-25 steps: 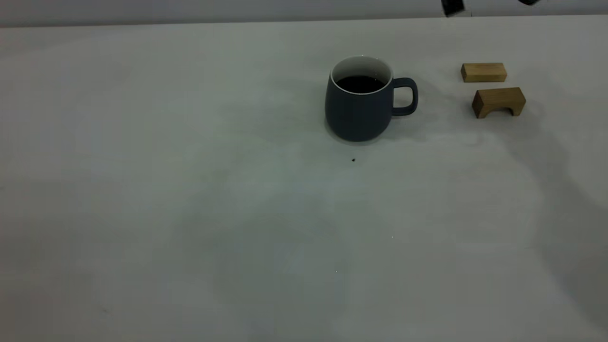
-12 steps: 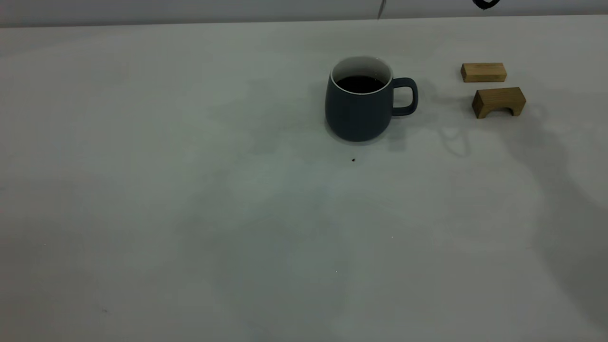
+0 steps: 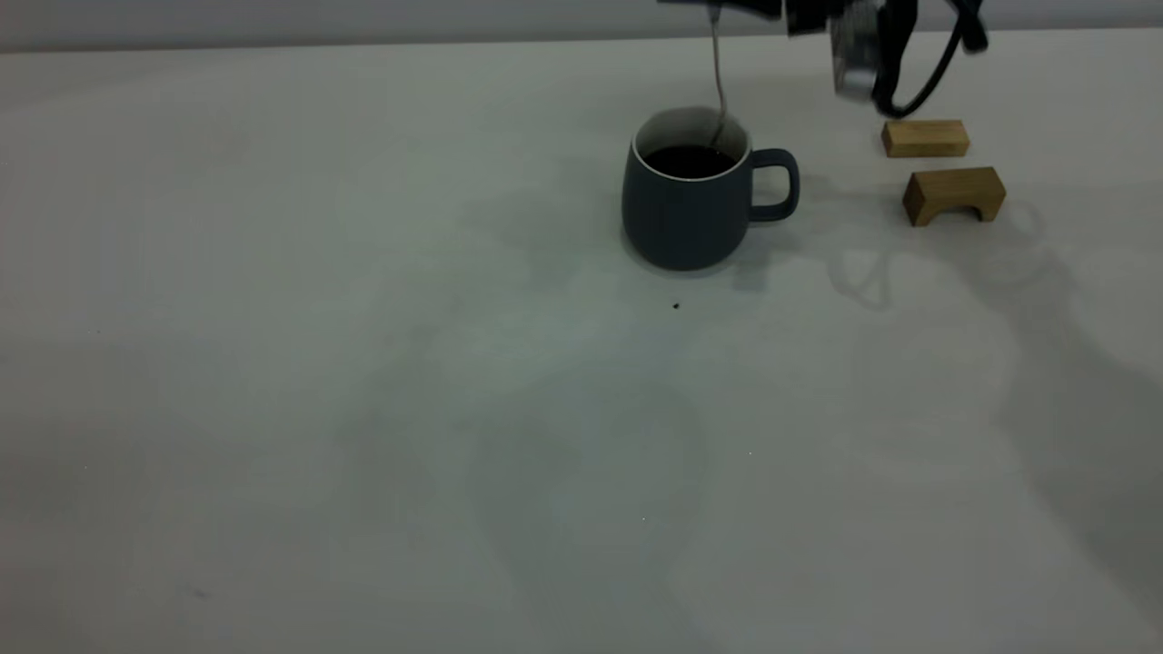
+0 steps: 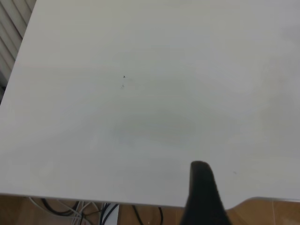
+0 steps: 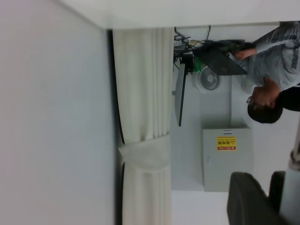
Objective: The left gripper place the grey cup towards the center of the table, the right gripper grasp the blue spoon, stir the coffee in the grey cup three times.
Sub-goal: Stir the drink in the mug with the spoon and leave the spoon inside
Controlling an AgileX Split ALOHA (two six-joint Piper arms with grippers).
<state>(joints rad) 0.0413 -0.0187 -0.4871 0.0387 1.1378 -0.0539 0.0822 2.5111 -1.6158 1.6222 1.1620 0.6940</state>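
The right gripper (image 3: 727,7) is cut off by the exterior view's top edge, blurred. The blue spoon (image 3: 718,73) has its bowl hidden inside the grey cup (image 3: 683,213).

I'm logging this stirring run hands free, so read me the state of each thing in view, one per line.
grey cup: upright on the table, handle toward the wooden blocks.
coffee: inside the cup.
blue spoon: hanging upright, bowl inside the cup's rim.
right gripper: above the cup, holding the spoon.
left gripper: away from the cup.
wooden blocks: lying beside the cup, untouched.
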